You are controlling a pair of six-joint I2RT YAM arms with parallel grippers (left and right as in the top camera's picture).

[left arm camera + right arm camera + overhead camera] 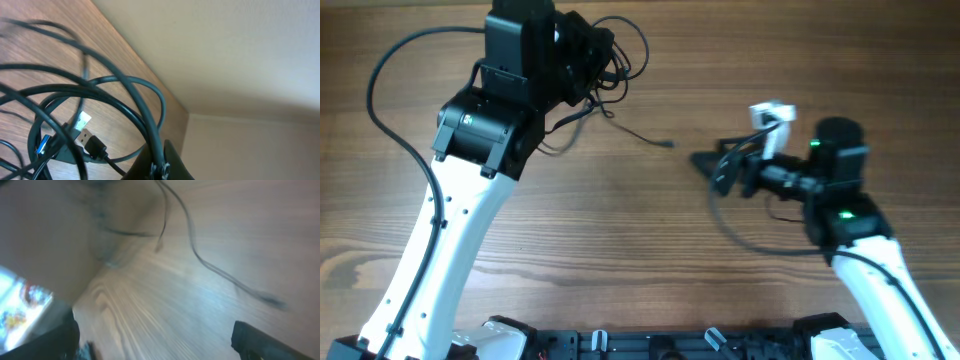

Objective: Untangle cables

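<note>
Cables hang in loose loops from the left tool above the table, far side, left of centre. They look thin, light, limp and prone to snag, so they are best pinched on one strand near a plug. Left tool is clamped on strands in the bundle. Right tool, off to the right, gapes wide and empty.

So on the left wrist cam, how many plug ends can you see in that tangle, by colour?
Black plug: 1
Silver-white plug: 1
Blue plug: 1
Total: 3 showing among the cables; others may be hidden.
</note>
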